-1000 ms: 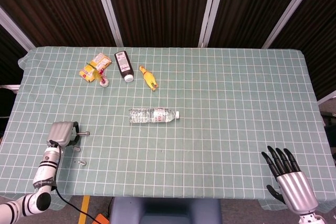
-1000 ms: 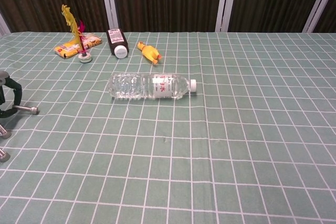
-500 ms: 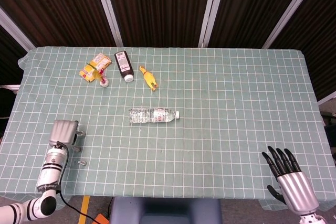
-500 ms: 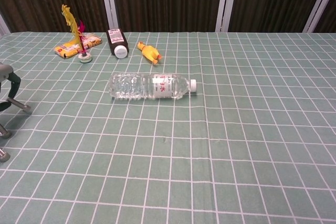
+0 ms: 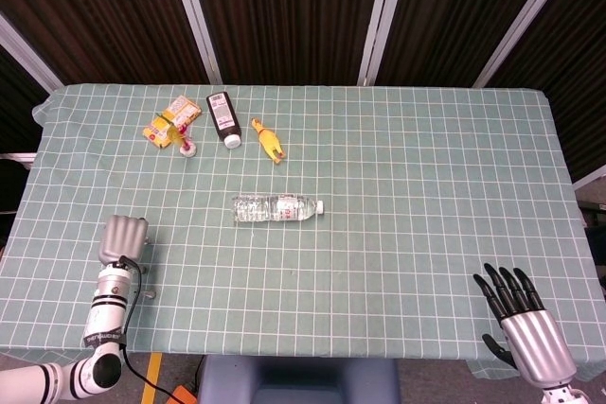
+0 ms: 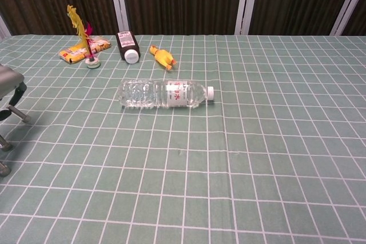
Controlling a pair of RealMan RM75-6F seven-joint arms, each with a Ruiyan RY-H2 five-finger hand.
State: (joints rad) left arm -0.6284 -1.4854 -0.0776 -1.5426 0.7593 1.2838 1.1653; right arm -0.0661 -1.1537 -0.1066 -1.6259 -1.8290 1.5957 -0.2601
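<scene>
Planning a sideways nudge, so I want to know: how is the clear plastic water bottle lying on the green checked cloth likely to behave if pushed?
The clear plastic water bottle lies on its side, so it would probably roll. It looks thin-walled and may dent under a firm squeeze. Its smooth sides could be slippery.

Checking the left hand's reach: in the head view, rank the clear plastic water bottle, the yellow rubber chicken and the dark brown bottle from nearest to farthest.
1. Clear plastic water bottle, table centre.
2. Dark brown bottle, near the far edge.
3. Yellow rubber chicken, farther right.

Measured from the left hand.
</scene>
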